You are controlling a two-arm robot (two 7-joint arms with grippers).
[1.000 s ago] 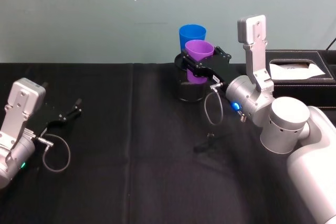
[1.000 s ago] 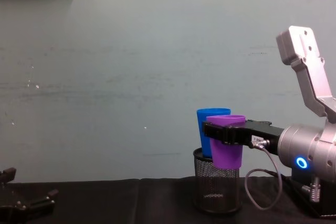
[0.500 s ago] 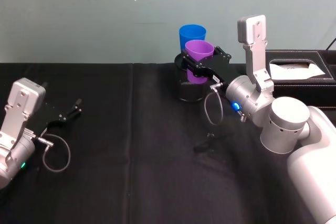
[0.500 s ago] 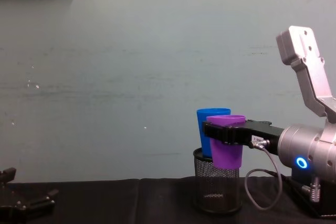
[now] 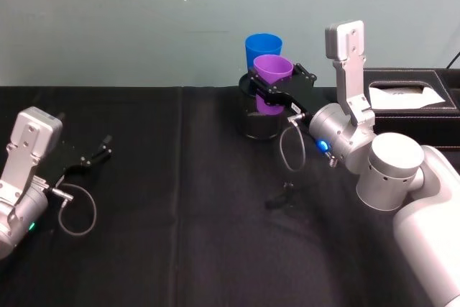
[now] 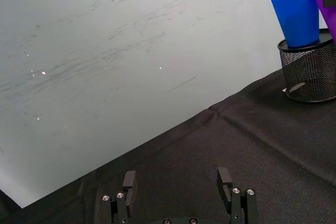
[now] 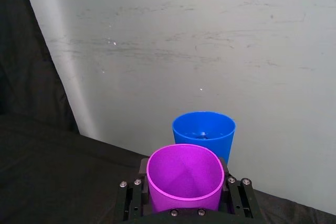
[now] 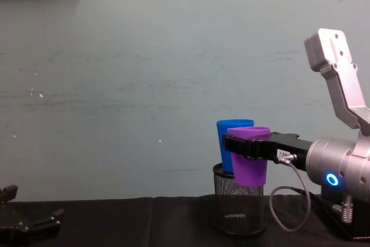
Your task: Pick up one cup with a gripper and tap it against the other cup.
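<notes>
My right gripper (image 5: pixel 271 90) (image 8: pixel 247 147) is shut on the purple cup (image 5: pixel 272 79) (image 8: pixel 249 160) (image 7: pixel 185 182), holding it upright in the air in front of the black wire-mesh pen holder (image 5: pixel 259 121) (image 8: pixel 239 205). The blue cup (image 5: pixel 262 51) (image 8: pixel 228 143) (image 7: pixel 205 134) (image 6: pixel 298 14) stands on that holder just behind the purple one; whether the two touch I cannot tell. At the table's left, my left gripper (image 5: pixel 99 152) (image 6: pixel 178 182) rests open with nothing between its fingers.
A black box with white stitching (image 5: pixel 410 102) sits at the back right, close to my right arm. A grey cable loops below the right wrist (image 5: pixel 291 152). Black cloth (image 5: pixel 187 235) covers the table, and a pale wall stands just behind the cups.
</notes>
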